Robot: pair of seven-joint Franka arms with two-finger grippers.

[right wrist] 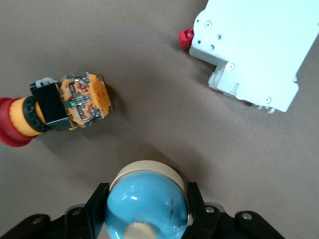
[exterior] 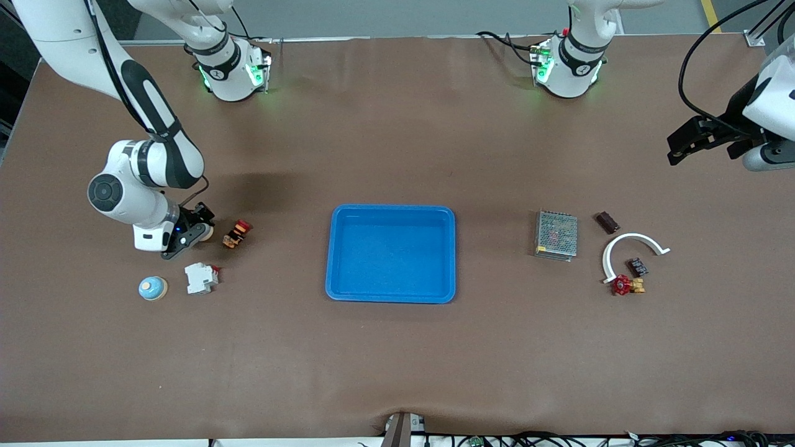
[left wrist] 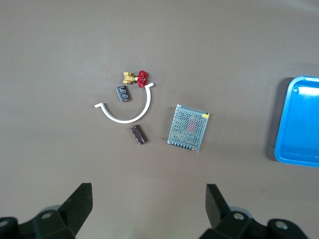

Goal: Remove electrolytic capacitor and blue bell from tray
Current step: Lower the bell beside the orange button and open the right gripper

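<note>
The shallow bright-blue rectangular plastic tray [exterior: 391,299] sits empty in the middle of the brown surface [exterior: 397,360], well apart from both grippers. Judged from that, the removing is as good as done. What seems to remain is setting down what the right arm carries.

The right gripper [exterior: 197,231] is low over the right arm's end of the surface. Its fingers are closed on a blue dome-shaped bell with a cream base [right wrist: 147,199], one finger on each side of the dome. I cannot tell whether the bell touches the surface yet. Just beside this gripper lies a red-and-orange push-button switch [right wrist: 65,102], and near it a white plastic circuit breaker [right wrist: 254,50]. A second blue-domed bell [exterior: 152,288] rests on the surface close to the gripper and beside the breaker.

The left gripper [exterior: 695,139] waits in the air over the left arm's end of the surface, fingers spread wide and holding nothing. Below it lie a grey metal mesh box [left wrist: 189,128], a white curved plastic strip [left wrist: 127,117], a red-handled brass valve [left wrist: 137,77], a small black block [left wrist: 123,93] and a dark brown part [left wrist: 139,135]. One of the last two may be the electrolytic capacitor; I cannot say which. Either way, no capacitor is in the tray.
</note>
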